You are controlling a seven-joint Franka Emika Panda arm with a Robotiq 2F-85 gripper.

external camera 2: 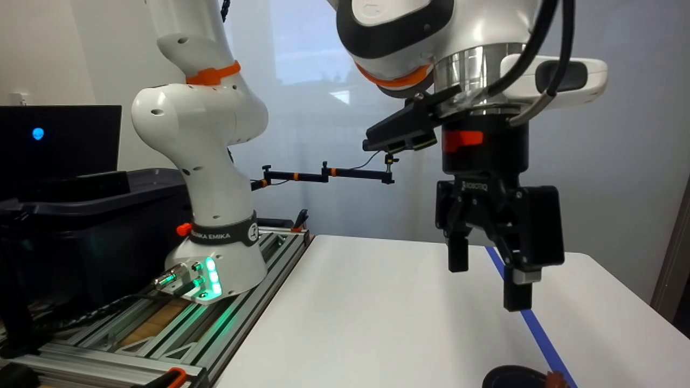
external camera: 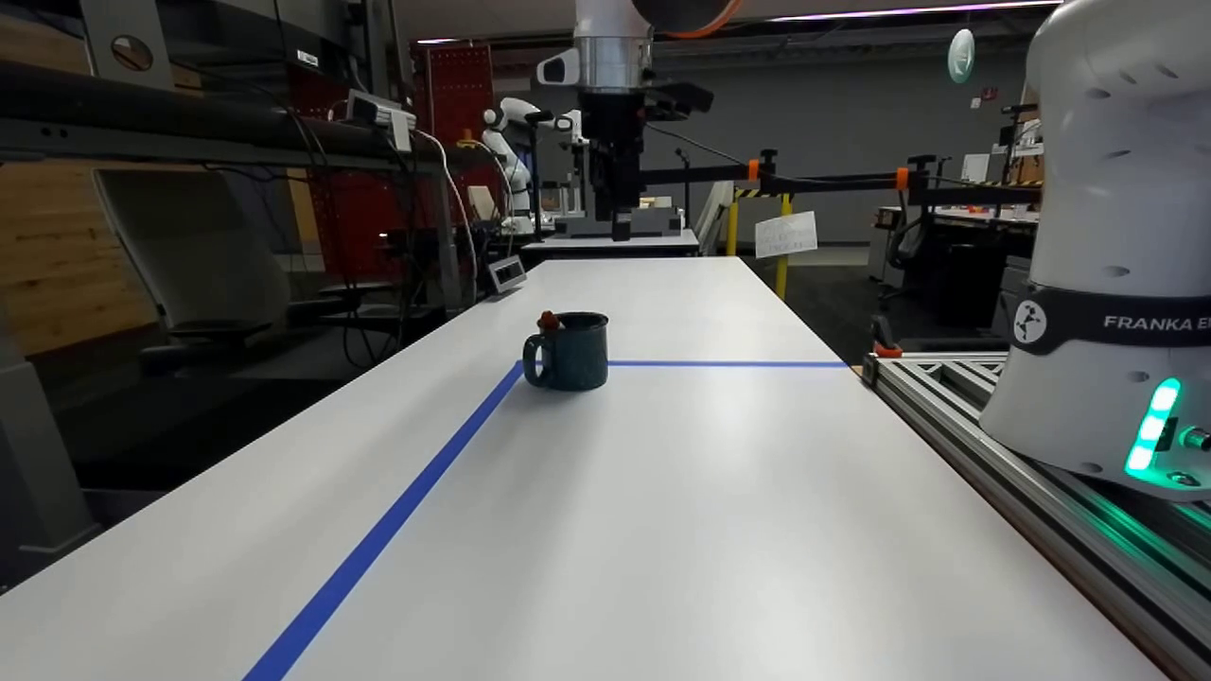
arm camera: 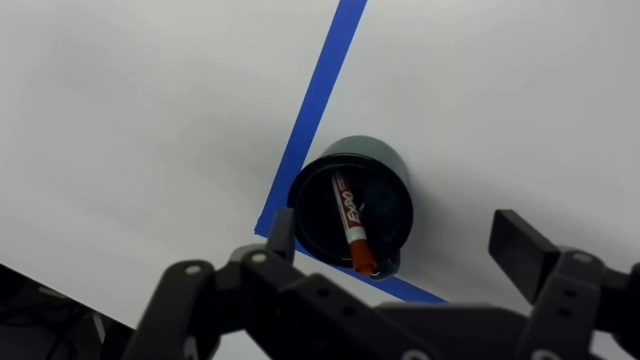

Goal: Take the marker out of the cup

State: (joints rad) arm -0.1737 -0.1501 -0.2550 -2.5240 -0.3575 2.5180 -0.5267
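The dark teal cup (external camera: 577,357) stands upright on the white table in an exterior view, its handle toward the left. Only its rim (external camera 2: 512,371) shows at the bottom edge of an exterior view. In the wrist view I look down into the cup (arm camera: 370,145). The marker (arm camera: 352,220) leans inside it, reddish-brown with a white band, its orange-red cap over the rim beside the handle. The cap (external camera: 549,322) also shows in an exterior view, as does the marker's end (external camera 2: 555,380). My gripper (external camera 2: 488,285) is open and empty, well above the table, also visible here (external camera: 613,222) and in the wrist view (arm camera: 396,220).
Blue tape (external camera: 407,506) marks a corner on the table (external camera: 719,530) beside the cup. The robot base (external camera: 1107,397) stands on a metal rail frame along one table edge. A small grey device (external camera: 507,274) sits at the opposite edge.
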